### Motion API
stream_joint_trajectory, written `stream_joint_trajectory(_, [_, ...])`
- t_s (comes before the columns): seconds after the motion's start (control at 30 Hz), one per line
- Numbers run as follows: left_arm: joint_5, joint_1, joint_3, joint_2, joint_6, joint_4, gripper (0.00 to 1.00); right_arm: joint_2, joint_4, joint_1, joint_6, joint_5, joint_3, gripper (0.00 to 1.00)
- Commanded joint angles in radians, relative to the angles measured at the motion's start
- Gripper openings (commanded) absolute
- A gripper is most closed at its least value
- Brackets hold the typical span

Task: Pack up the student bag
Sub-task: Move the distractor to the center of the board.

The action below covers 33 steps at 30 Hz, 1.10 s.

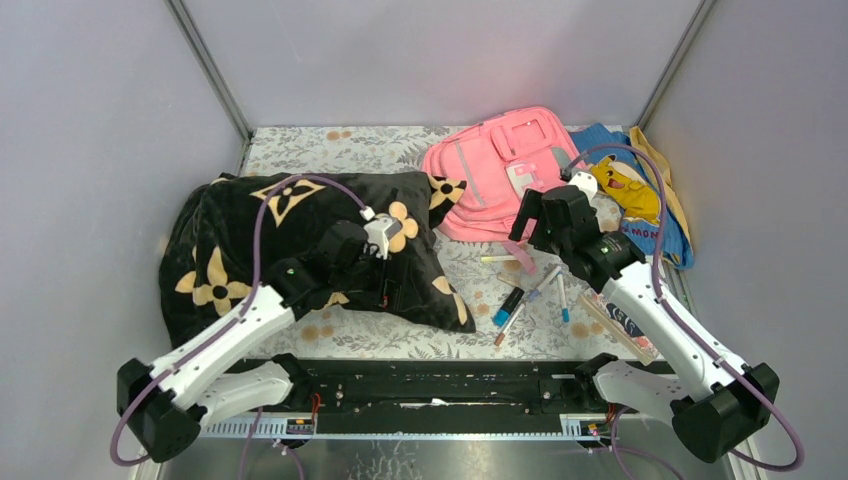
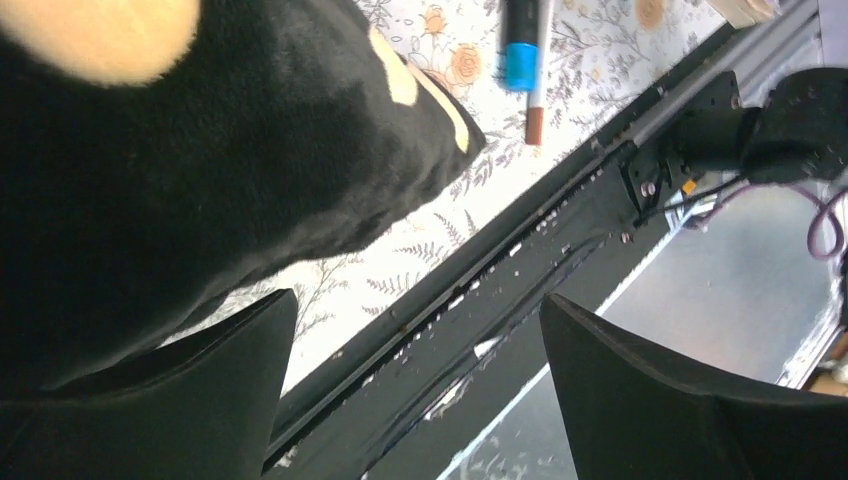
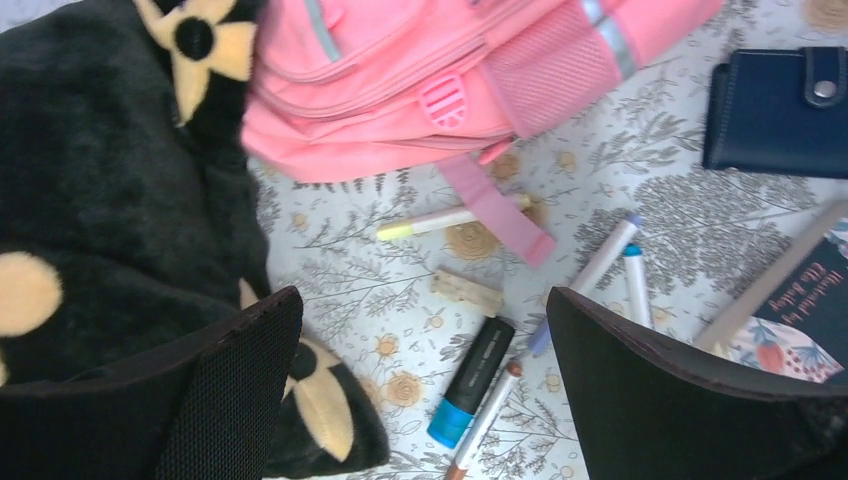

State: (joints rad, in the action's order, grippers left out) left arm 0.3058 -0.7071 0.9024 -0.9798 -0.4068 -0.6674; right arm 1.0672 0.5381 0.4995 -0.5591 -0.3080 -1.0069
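1. Your left gripper (image 1: 386, 272) is spread wide and empty. It sits over the near right part of the black flowered pillow (image 1: 300, 240). In the left wrist view, the pillow's corner shows just beside one finger (image 2: 200, 400).
2. Your right gripper (image 1: 535, 215) is also spread wide and holds nothing. It hangs above the near edge of the student bag (image 1: 505, 170).
3. The pink student bag lies flat at the far right of the table. It sits between the pillow and a blue cloth with a yellow cartoon figure (image 1: 630, 195), touching the pillow's corner.
4. A pink strap (image 3: 497, 210) trails from the bag onto the floral table cover (image 1: 400, 330).
5. A yellow highlighter (image 3: 440, 220) lies touching the strap.
6. Nearer you are a black marker with a blue cap (image 3: 470, 380) and two blue-tipped white pens (image 3: 615, 265).
7. A navy wallet (image 3: 775, 110) lies just beside the bag.
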Motion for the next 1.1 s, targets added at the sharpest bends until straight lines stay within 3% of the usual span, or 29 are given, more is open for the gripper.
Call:
stream_joint_trajectory(0.0, [-0.024,-0.003,-0.120,-0.066,-0.174,0.380,0.99,-0.016,0.057,0.005,-0.052,-0.146,-0.024,1.00])
stream_joint_trajectory(0.13, [-0.117,0.061,-0.063,-0.218,-0.124,0.420,0.99,-0.033,0.012,0.006,-0.015,-0.121,0.006,1.00])
stream_joint_trajectory(0.3, [-0.076,0.320,0.078,-0.402,-0.103,0.405,0.99,0.006,0.056,0.006,0.020,-0.180,-0.034,1.00])
stream_joint_trajectory(0.43, [-0.124,0.446,0.236,-0.559,-0.002,0.354,0.99,-0.005,0.046,0.006,0.058,-0.191,-0.034,1.00])
stream_joint_trajectory(0.8, [-0.280,0.546,0.815,-1.018,0.048,0.278,0.99,-0.027,0.035,0.005,0.038,-0.109,0.022,1.00])
stream_joint_trajectory(1.07, [-0.353,0.599,1.109,-1.186,0.065,0.237,0.98,-0.038,0.030,0.006,0.079,-0.091,0.010,1.00])
